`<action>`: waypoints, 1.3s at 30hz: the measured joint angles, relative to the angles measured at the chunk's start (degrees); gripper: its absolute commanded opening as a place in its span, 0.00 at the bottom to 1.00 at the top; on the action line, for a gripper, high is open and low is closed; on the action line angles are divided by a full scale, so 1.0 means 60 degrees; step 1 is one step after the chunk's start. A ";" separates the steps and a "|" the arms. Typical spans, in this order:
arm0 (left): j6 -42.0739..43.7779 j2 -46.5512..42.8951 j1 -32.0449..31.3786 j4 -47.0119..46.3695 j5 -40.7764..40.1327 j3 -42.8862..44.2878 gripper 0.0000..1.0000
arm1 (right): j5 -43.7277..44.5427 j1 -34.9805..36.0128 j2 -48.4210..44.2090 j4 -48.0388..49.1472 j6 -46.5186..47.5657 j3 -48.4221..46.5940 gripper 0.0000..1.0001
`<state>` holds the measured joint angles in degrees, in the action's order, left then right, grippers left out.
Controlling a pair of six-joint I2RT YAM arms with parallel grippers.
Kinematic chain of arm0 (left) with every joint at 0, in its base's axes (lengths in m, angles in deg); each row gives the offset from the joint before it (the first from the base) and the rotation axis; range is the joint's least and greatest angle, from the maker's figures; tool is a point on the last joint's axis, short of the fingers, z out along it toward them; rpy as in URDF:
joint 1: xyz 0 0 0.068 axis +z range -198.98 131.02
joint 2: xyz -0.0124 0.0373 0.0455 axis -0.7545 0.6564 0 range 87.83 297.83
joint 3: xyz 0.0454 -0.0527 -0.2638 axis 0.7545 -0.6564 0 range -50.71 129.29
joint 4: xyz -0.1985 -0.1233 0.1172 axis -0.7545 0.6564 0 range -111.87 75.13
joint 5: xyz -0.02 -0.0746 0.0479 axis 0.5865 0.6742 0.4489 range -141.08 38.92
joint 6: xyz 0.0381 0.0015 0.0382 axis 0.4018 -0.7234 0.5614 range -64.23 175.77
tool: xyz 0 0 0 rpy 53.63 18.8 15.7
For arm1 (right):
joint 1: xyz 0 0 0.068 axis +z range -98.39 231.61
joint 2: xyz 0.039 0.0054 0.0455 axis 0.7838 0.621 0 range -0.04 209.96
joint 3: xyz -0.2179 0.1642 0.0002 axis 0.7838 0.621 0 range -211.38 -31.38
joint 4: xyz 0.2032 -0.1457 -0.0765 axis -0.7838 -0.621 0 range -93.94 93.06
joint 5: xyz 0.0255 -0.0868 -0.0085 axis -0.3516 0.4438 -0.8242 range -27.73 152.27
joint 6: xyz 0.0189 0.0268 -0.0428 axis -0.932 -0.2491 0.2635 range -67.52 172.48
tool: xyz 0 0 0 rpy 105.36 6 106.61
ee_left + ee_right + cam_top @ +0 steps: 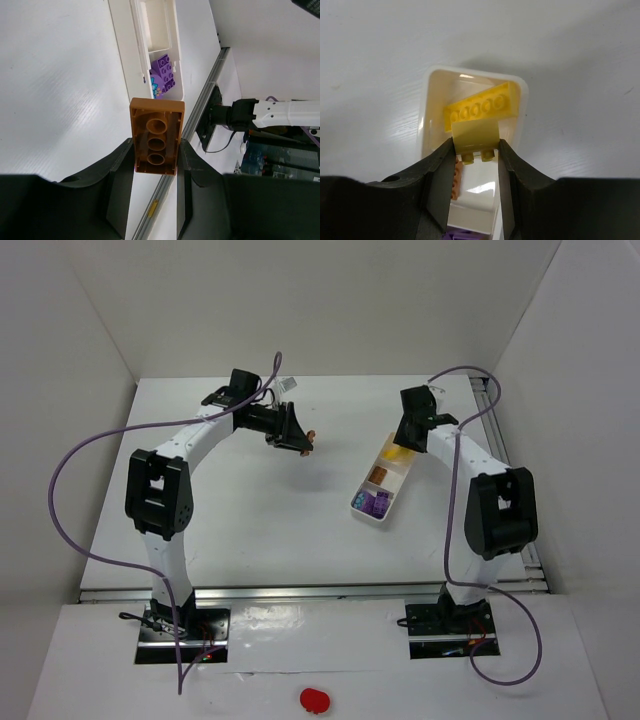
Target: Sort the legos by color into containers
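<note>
The right jaws clench a yellow brick just above the far container, where a long yellow piece lies; letting go looks next. The left jaws grip an orange brick well left of the containers, and it wants carrying to the middle one.

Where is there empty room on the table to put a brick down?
The widest bare patch of table lies between the left arm and the white tray. Another strip runs along the far wall. It is crowded at the tray: the right gripper hangs over it, and purple bricks sit in its near end.
</note>
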<state>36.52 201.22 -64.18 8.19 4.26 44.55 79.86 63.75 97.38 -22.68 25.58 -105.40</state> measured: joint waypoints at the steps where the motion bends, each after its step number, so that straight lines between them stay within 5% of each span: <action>1: 0.0000 0.0000 0.0000 0.0000 -0.0004 0.0000 0.00 | 0.0022 -0.0051 0.0189 0.0004 0.0025 -0.0102 0.03; 10: 0.0153 0.0022 0.0000 0.0069 -0.0004 0.0000 0.00 | -0.0076 -0.0229 0.0732 0.0047 0.0135 -0.0178 0.06; 16: 0.0193 0.0036 0.0000 0.0142 -0.0004 0.0000 0.00 | -0.0401 -0.0237 0.0958 0.0153 0.0127 -0.0182 0.49; 21: 0.0211 0.0153 0.0000 0.0237 -0.0004 0.0000 0.00 | -0.0525 -0.0237 0.1016 0.0204 0.0033 -0.0182 0.62; 29: 0.0226 0.0178 -0.0033 0.0317 -0.0007 0.0018 0.00 | -0.0579 -0.0237 0.0565 0.0306 -0.0029 -0.0178 0.57; 33: 0.0390 0.0255 -0.0240 0.0561 -0.0200 0.0306 0.00 | -0.0707 -0.0237 -0.0605 0.0539 -0.0080 0.0080 0.46; 39: 0.0463 0.0681 -0.1162 0.0933 -0.0703 0.1461 0.00 | -0.0696 -0.0237 -0.2208 0.0667 -0.0193 0.0743 0.47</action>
<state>39.30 205.30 -71.15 13.79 0.04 53.31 75.68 62.33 84.14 -18.68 24.42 -100.94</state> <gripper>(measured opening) 0.434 0.463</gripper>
